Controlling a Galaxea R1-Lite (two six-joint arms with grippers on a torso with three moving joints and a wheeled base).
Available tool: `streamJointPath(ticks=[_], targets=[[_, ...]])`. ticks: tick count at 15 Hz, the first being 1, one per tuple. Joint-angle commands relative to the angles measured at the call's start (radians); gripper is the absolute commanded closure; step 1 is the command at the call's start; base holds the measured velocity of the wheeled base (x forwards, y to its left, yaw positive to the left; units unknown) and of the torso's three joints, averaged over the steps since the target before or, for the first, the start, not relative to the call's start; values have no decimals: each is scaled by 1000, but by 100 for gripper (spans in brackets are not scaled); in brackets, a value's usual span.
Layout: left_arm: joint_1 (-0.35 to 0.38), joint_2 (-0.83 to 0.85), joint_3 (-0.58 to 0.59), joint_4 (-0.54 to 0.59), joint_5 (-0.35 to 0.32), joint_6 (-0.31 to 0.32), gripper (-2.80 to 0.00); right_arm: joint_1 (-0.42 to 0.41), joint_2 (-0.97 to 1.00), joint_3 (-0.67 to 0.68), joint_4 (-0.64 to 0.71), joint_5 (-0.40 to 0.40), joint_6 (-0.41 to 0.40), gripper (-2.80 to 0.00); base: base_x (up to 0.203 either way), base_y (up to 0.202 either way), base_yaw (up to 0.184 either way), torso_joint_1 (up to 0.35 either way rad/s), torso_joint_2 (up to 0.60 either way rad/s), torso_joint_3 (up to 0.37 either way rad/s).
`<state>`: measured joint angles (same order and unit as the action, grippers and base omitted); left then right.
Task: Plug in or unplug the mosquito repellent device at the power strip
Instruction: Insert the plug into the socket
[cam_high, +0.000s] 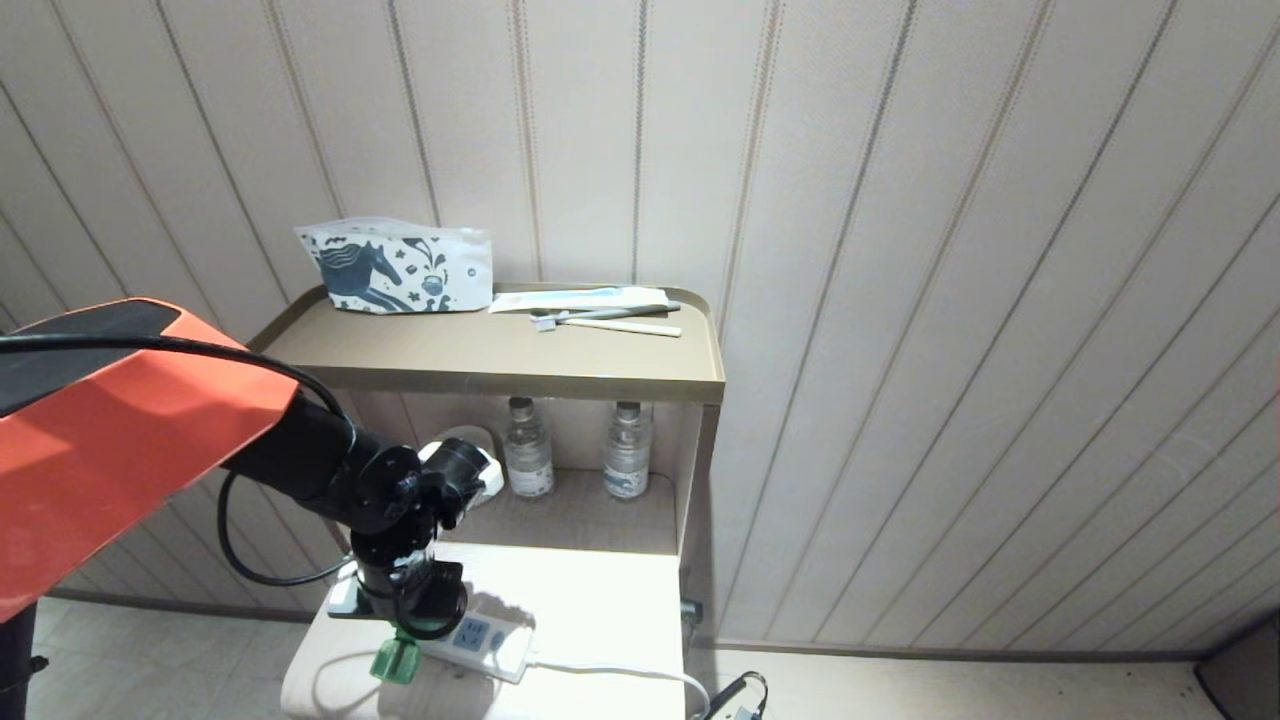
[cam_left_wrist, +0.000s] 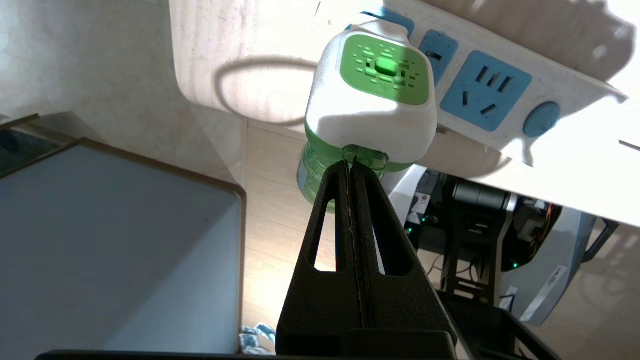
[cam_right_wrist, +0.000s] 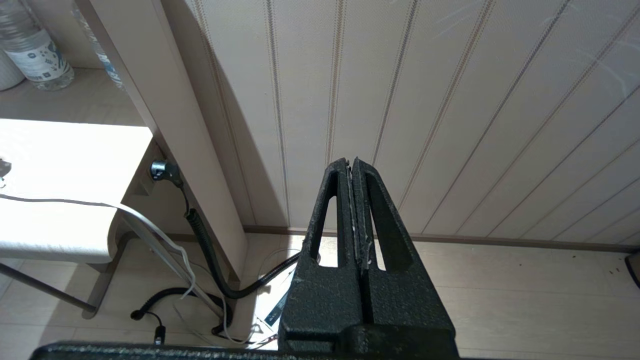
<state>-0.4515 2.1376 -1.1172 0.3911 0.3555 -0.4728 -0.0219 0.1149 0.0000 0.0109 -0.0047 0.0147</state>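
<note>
The mosquito repellent device (cam_left_wrist: 372, 100) has a white head with a bright green face and a translucent green bottle (cam_high: 395, 660) below it. Its head sits against the end socket of the white power strip (cam_left_wrist: 500, 90), and its prongs are hidden. The strip (cam_high: 490, 640) lies on a low white table, with the bottle near the table's front edge. My left gripper (cam_left_wrist: 350, 162) is shut on the device, its tips pinching the green collar under the device's head. My right gripper (cam_right_wrist: 352, 161) is shut and parked, facing the panelled wall.
Behind the white table (cam_high: 600, 590) stands a shelf unit holding two water bottles (cam_high: 527, 455). Its top tray (cam_high: 600, 375) carries a patterned pouch (cam_high: 395, 265) and toothbrush packets (cam_high: 590, 300). The strip's white cord (cam_high: 620, 670) trails right. Cables lie on the floor (cam_right_wrist: 210, 280).
</note>
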Motion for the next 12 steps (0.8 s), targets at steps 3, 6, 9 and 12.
streamJointPath(ticks=[3, 6, 9, 12], targets=[[24, 32, -28, 0, 5, -1, 0, 0, 2, 0, 1, 0, 0, 0, 0, 0, 0, 0, 0, 0], [25, 42, -29, 1, 5, -3, 0, -1, 2, 0, 0, 0, 0, 0, 0, 0, 0, 0, 0, 0], [28, 51, -44, 1, 6, -1, 0, 0, 2, 0, 0, 0, -1, 0, 0, 0, 0, 0, 0, 0], [46, 65, -63, 2, 6, 1, 0, 0, 2, 0, 0, 0, -1, 0, 0, 0, 0, 0, 0, 0]])
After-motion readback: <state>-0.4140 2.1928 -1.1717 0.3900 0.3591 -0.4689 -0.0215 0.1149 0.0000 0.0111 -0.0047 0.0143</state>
